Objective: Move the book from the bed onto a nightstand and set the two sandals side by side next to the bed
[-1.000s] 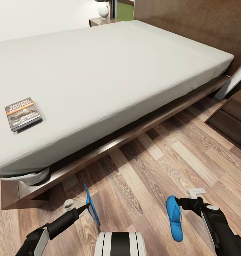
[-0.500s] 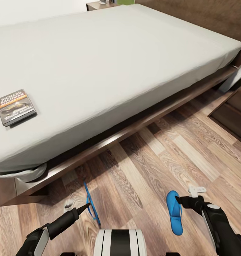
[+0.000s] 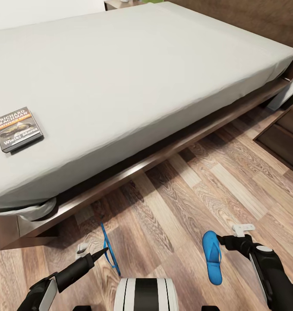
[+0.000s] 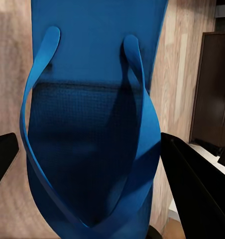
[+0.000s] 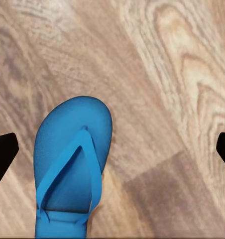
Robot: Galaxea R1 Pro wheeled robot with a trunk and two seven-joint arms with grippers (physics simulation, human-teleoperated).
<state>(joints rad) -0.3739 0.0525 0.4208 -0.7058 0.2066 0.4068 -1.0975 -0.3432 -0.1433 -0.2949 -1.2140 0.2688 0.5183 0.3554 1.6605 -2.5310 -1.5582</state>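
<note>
Overhead, the dark orange-banded paperback book [image 3: 17, 128] lies near the left edge of the grey-mattressed, dark-framed bed [image 3: 133, 77], while the left gripper [image 3: 104, 252] holds one bright blue flip-flop sandal [image 3: 109, 249] on edge above the wood-plank floor [image 3: 185, 203]. Close up, the left wrist view shows that sandal [image 4: 90, 124] clamped between the dark fingers [image 4: 197, 191]. Lastly, the right wrist view shows the other blue flip-flop [image 5: 70, 172] lying flat on the planks, the right gripper [image 5: 112, 149] spread wide and empty over it.

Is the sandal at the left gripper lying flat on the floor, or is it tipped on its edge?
Tipped on edge: the head view shows the sandal as a thin blue strip.
</note>
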